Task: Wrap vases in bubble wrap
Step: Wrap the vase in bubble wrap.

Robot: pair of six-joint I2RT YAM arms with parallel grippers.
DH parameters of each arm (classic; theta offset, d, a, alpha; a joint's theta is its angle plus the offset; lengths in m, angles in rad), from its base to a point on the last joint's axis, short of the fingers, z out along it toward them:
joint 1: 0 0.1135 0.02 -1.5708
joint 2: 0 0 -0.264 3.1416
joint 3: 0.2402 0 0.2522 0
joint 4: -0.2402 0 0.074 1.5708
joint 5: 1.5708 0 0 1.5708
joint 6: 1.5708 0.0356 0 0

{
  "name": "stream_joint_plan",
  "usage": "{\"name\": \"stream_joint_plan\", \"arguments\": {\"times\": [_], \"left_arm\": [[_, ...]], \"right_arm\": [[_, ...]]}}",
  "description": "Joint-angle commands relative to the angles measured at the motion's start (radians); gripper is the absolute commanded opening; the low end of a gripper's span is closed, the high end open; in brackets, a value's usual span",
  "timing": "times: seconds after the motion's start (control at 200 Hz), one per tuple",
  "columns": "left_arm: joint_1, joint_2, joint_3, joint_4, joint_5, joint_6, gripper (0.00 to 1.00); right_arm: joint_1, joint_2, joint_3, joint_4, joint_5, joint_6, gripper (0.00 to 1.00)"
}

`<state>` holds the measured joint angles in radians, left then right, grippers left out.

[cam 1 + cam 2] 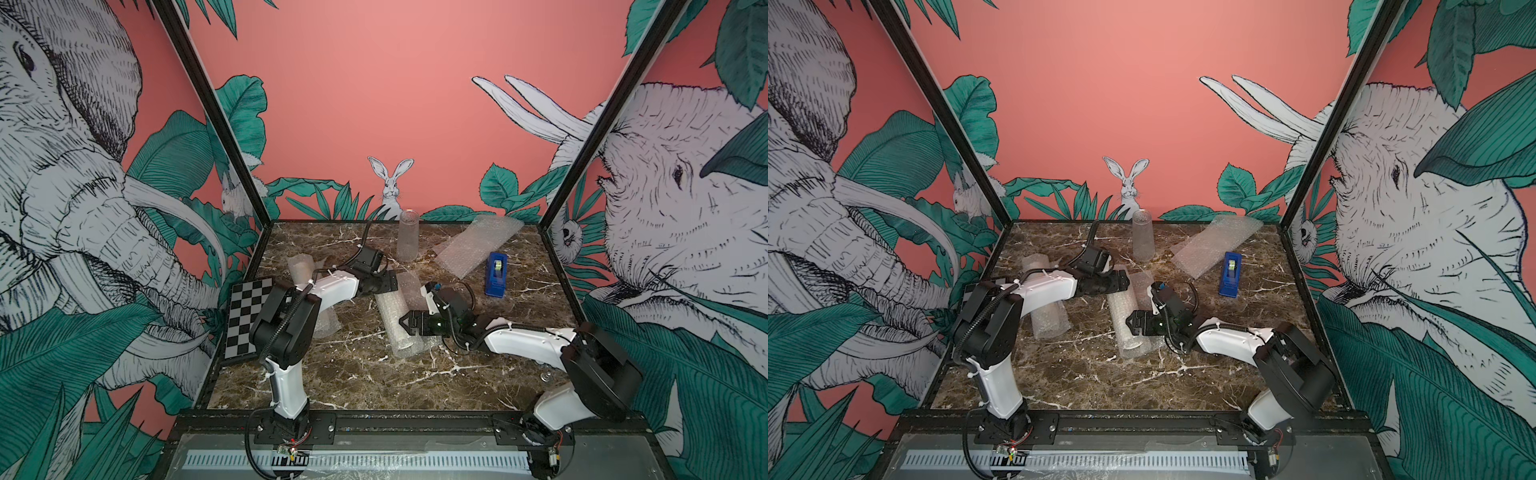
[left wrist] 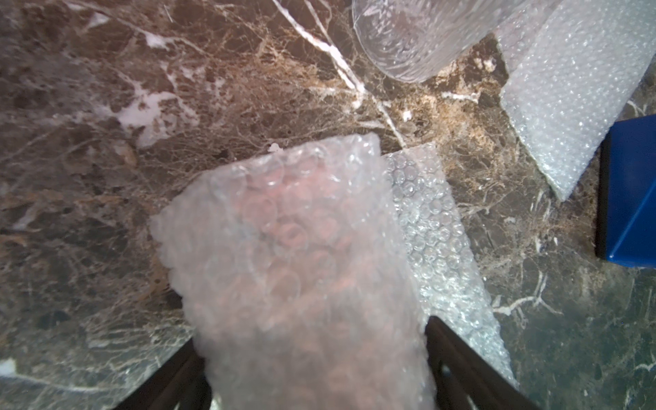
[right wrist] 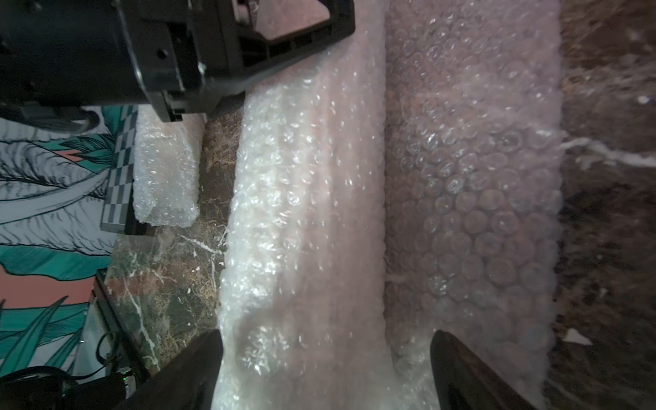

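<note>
A clear glass vase point(image 1: 406, 235) stands upright at the back of the marble table point(image 1: 357, 374). A bubble wrap roll point(image 1: 395, 324) lies mid-table with a loose flap point(image 3: 472, 213) beside it; what it holds is hidden. My left gripper point(image 2: 312, 330) is at the roll's far end, both fingers pressed against its sides point(image 2: 301, 266). My right gripper point(image 3: 326, 333) straddles the roll's middle point(image 3: 305, 213), open, with one finger point(image 3: 458, 369) out over the flap. A flat bubble wrap sheet point(image 1: 478, 245) lies at the back right.
A second bubble wrap roll point(image 1: 1050, 316) lies at the left, partly under my left arm. A blue tape dispenser point(image 1: 496, 274) stands right of centre. A checkerboard point(image 1: 245, 316) leans at the left edge. Walls close three sides.
</note>
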<state>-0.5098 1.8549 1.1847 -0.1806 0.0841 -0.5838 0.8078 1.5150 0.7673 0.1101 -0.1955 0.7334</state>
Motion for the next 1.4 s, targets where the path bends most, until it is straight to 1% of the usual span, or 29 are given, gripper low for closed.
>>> {"name": "stream_joint_plan", "arguments": {"times": [0.0, 0.075, 0.22, 0.245, 0.31, 0.49, 0.675, 0.78, 0.905, 1.055, 1.165, 1.31, 1.395], "left_arm": [[-0.002, 0.025, 0.002, -0.074, -0.049, -0.004, 0.89], [-0.003, 0.024, 0.004, -0.077, -0.05, -0.004, 0.88], [-0.003, 0.018, 0.004, -0.082, -0.053, -0.004, 0.89], [-0.002, 0.017, 0.002, -0.082, -0.053, -0.004, 0.89], [-0.002, 0.015, 0.002, -0.085, -0.057, -0.004, 0.89], [-0.003, 0.012, 0.005, -0.086, -0.064, -0.005, 0.89], [-0.002, 0.015, 0.014, -0.084, -0.037, -0.009, 0.9], [-0.001, 0.008, 0.043, -0.118, -0.018, 0.01, 0.95], [0.008, -0.026, 0.062, -0.134, 0.004, 0.025, 0.99], [0.014, -0.064, 0.074, -0.138, 0.03, 0.033, 0.99], [0.013, -0.074, 0.069, -0.144, 0.053, 0.026, 0.99], [0.011, -0.084, 0.036, -0.132, 0.052, 0.019, 0.99], [0.001, -0.076, 0.029, -0.133, 0.053, 0.018, 0.97]], "right_arm": [[0.063, -0.018, 0.09, -0.185, 0.141, -0.133, 0.93], [0.119, 0.007, 0.163, -0.289, 0.244, -0.195, 0.93], [0.209, 0.078, 0.302, -0.458, 0.426, -0.267, 0.92], [0.22, 0.114, 0.327, -0.482, 0.446, -0.275, 0.92], [0.237, 0.155, 0.37, -0.521, 0.468, -0.285, 0.92], [0.259, 0.223, 0.42, -0.526, 0.476, -0.286, 0.89], [0.257, 0.267, 0.423, -0.529, 0.474, -0.258, 0.87], [0.241, 0.26, 0.385, -0.502, 0.439, -0.231, 0.85], [0.199, 0.225, 0.296, -0.39, 0.334, -0.187, 0.8], [0.149, 0.175, 0.193, -0.238, 0.199, -0.138, 0.79], [0.115, 0.155, 0.128, -0.132, 0.104, -0.076, 0.79], [0.078, 0.136, 0.043, -0.003, 0.042, 0.011, 0.78], [0.06, 0.133, 0.0, 0.073, 0.013, 0.063, 0.78]]}}
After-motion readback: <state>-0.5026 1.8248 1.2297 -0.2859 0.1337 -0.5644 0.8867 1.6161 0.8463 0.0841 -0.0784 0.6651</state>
